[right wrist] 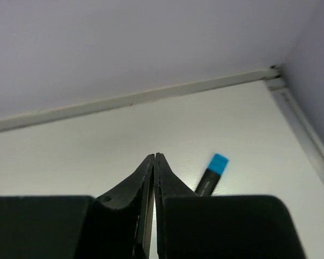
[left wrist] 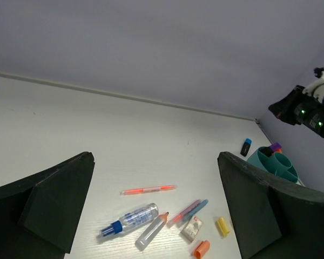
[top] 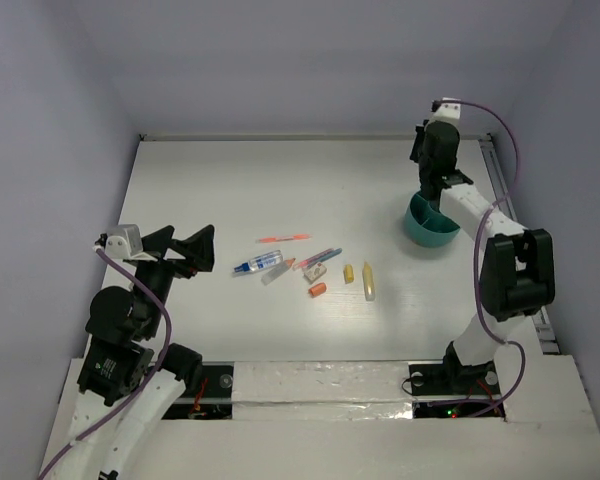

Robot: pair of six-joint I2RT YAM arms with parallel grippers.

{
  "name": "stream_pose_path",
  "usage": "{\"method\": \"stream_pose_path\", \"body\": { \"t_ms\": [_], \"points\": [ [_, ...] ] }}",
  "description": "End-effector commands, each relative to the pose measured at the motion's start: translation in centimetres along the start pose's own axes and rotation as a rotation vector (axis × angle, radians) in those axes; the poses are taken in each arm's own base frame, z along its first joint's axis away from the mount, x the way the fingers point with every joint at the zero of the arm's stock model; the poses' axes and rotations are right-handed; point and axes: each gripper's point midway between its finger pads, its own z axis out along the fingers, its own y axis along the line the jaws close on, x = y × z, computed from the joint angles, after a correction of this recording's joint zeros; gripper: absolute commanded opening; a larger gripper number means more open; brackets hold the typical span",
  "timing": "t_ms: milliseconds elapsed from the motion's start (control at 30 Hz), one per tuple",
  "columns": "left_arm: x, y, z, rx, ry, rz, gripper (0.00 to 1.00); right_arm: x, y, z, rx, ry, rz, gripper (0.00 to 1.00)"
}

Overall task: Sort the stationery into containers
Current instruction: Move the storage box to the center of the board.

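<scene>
From above, your left gripper (top: 188, 240) hovers at the left side of the desk (top: 230, 180) with its jaws spread wide and nothing between them. The loose stationery lies mid-desk, to its right: thin pink pen (top: 282, 239), blue-white pen (top: 257, 263), white eraser (top: 315, 271), orange stub (top: 318, 290) and 2 yellow markers (top: 368, 281). Your right gripper (top: 429, 192) hangs over the teal organiser (top: 425, 232) at the far right, well apart from the pile.

The left wrist view looks out between the released jaws at that pile. The thin pink pen sits nearest the gap, with the blue-white pen just below it. A purple marker (left wrist: 275, 147) already stands in the teal organiser, and a black blue-capped marker (left wrist: 245, 147) lies on the desk just beside it.

In the right wrist view the jaws are clenched tip to tip, grasping nothing, with the blue-capped marker on the desk beyond them.

I'd judge these items light, stiff and slick, and the round barrels will likely roll. Take each pen across its mid-barrel, and the white eraser across its short sides.
</scene>
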Motion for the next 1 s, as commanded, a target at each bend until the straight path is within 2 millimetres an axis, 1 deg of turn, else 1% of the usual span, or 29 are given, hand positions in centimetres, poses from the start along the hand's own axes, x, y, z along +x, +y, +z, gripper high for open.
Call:
{"method": "stream_pose_path", "body": {
  "t_ms": [0,33,67,100,133,167,200,233,367,467,500,600,633,700,733,767,800,833,867,900,933,967],
  "points": [
    [-0.9,-1.0,0.5,0.039,-0.026,0.0,0.99,4.3,2.9,-0.3,-0.182,0.335,-0.035,0.1],
    [-1.0,-1.0,0.4,0.04,-0.029,0.001,0.99,6.8,3.6,0.2,-0.205,0.426,-0.054,0.11],
    [-0.9,-1.0,0.4,0.038,-0.028,0.002,0.99,8.4,3.7,-0.6,-0.223,0.523,-0.073,0.12],
    [-1.0,-0.9,0.4,0.037,-0.03,0.0,0.99,7.7,4.0,-0.1,-0.23,0.52,-0.083,0.12],
    [-1.0,-0.9,0.3,0.038,-0.031,-0.001,0.99,8.3,4.0,-0.1,-0.231,0.545,-0.095,0.13],
    [-1.1,-0.9,0.3,0.036,-0.034,-0.001,0.99,10.5,3.6,-0.3,-0.218,0.62,-0.118,0.13],
    [-1.1,-0.9,0.3,0.035,-0.034,-0.001,0.99,11.0,3.6,-0.3,-0.213,0.641,-0.124,0.13],
    [-1.0,-0.9,0.3,0.035,-0.032,0.001,0.99,12.1,3.4,-0.5,-0.208,0.677,-0.139,0.13],
    [-1.1,-1.0,0.2,0.04,-0.033,0.0,0.99,14.1,2.6,-1.1,-0.183,0.738,-0.163,0.13],
    [-1.2,-1.1,0.0,0.046,-0.037,-0.003,0.99,14.8,1.7,-1.7,-0.153,0.762,-0.181,0.13],
    [-1.3,-1.1,-0.1,0.046,-0.04,-0.004,0.99,14.4,1.6,-1.9,-0.148,0.757,-0.184,0.13],
    [-1.5,-1.2,-0.3,0.05,-0.048,-0.008,0.99,14.8,0.4,-2.8,-0.108,0.784,-0.209,0.13],
    [-1.5,-1.3,-0.5,0.059,-0.046,-0.01,0.99,14.3,0.2,-3.1,-0.101,0.779,-0.21,0.13],
    [-1.7,-1.4,-0.7,0.064,-0.053,-0.013,0.99,14.7,-0.5,-3.9,-0.081,0.794,-0.218,0.13],
    [-1.7,-1.4,-0.7,0.063,-0.054,-0.015,0.99,14.3,-0.6,-4.4,-0.077,0.789,-0.21,0.13],
    [-1.6,-1.5,-0.8,0.07,-0.05,-0.015,0.99,14.3,-0.8,-4.8,-0.073,0.793,-0.208,0.13],
    [-1.8,-1.5,-0.9,0.066,-0.056,-0.016,0.99,15.1,-1.1,-5.5,-0.072,0.815,-0.208,0.13],
    [-1.8,-1.6,-0.9,0.071,-0.055,-0.018,0.99,15.2,-1.2,-5.9,-0.076,0.817,-0.202,0.12],
    [-1.8,-1.7,-1.0,0.079,-0.055,-0.021,0.99,14.5,-1.1,-6.3,-0.084,0.803,-0.189,0.13],
    [-2.0,-1.7,-1.1,0.079,-0.062,-0.021,0.99,14.5,-0.9,-6.7,-0.099,0.801,-0.178,0.13],
    [-2.0,-1.9,-1.2,0.087,-0.059,-0.024,0.99,14.0,-0.3,-7.1,-0.137,0.784,-0.152,0.13],
    [-2.0,-1.9,-1.2,0.087,-0.059,-0.024,0.99,14.1,-0.2,-6.9,-0.139,0.773,-0.149,0.13]
  ]
}}
